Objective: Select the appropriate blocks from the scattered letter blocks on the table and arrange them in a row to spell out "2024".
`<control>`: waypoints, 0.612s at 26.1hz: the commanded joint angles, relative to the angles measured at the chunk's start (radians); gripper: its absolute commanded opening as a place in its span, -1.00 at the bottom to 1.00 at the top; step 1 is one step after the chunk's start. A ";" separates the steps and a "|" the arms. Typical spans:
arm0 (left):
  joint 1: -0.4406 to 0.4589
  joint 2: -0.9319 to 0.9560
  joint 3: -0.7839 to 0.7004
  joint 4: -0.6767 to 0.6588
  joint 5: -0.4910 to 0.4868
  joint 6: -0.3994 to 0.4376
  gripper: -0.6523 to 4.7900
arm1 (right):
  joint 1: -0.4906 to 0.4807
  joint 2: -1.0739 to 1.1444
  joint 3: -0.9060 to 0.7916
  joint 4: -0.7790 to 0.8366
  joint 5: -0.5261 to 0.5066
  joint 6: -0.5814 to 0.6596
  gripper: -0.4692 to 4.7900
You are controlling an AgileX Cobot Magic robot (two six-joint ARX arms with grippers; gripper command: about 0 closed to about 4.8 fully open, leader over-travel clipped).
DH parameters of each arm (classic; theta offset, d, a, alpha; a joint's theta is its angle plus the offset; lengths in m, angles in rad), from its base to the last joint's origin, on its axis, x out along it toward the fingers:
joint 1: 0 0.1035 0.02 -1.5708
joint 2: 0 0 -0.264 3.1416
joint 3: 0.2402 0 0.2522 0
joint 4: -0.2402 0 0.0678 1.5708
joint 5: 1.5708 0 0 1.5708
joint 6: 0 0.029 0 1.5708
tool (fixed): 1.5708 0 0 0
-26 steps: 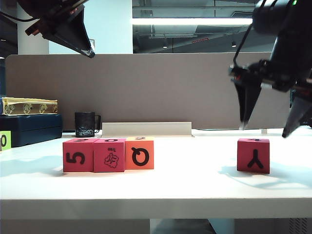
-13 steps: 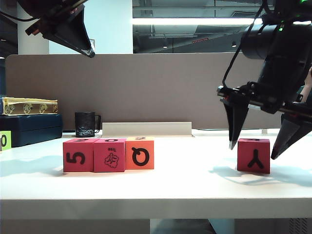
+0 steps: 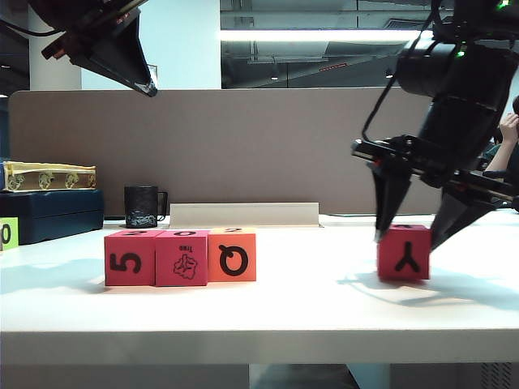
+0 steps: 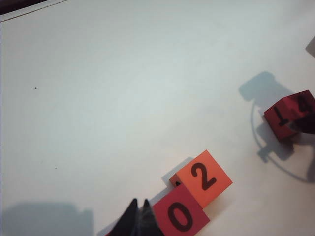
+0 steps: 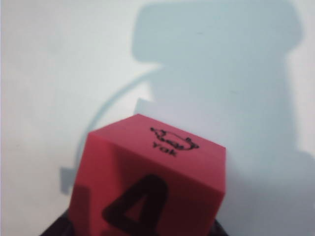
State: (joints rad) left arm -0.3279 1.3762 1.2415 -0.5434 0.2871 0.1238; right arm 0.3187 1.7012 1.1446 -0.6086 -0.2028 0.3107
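Right fingers (image 3: pixel 405 239) straddle "Y"/"4" block (image 3: pixel 404 253); left fingers (image 4: pixel 139 220) shut.

Three touching blocks (image 3: pixel 180 257) left, Y block (image 3: pixel 404 252) far right.

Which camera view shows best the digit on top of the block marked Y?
The right wrist view: the "4" on the Y block is large between the right gripper fingers. The left wrist view shows it small; the exterior view shows only the Y.

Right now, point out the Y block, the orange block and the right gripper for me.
Y block (image 3: pixel 404 262), exterior view, its front face.
Orange block (image 3: pixel 233 255), exterior view, its Q face.
Right gripper (image 3: pixel 409 235), exterior view, midway between fingertips astride the Y block.
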 commanded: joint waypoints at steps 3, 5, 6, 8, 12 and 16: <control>-0.001 -0.004 0.000 -0.002 0.005 0.006 -0.78 | 0.099 -0.004 0.005 0.090 -0.042 0.003 0.13; -0.001 -0.003 0.000 -0.004 0.005 0.007 -0.78 | 0.125 -0.004 0.005 0.113 -0.042 0.003 0.13; -0.001 -0.003 0.000 -0.006 0.005 0.007 -0.78 | 0.139 -0.004 0.005 0.126 -0.040 0.003 0.14; -0.001 -0.003 0.000 -0.011 0.005 0.007 -0.78 | 0.168 -0.001 0.005 0.160 -0.039 0.004 0.14; -0.001 -0.004 0.000 -0.015 0.005 0.007 -0.78 | 0.196 0.039 0.006 0.184 -0.041 0.005 0.14; -0.001 -0.003 0.000 -0.024 0.005 0.007 -0.78 | 0.209 0.090 0.006 0.203 -0.066 0.005 0.15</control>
State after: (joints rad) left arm -0.3279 1.3758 1.2415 -0.5667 0.2871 0.1242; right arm 0.5209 1.7790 1.1522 -0.4160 -0.2562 0.3107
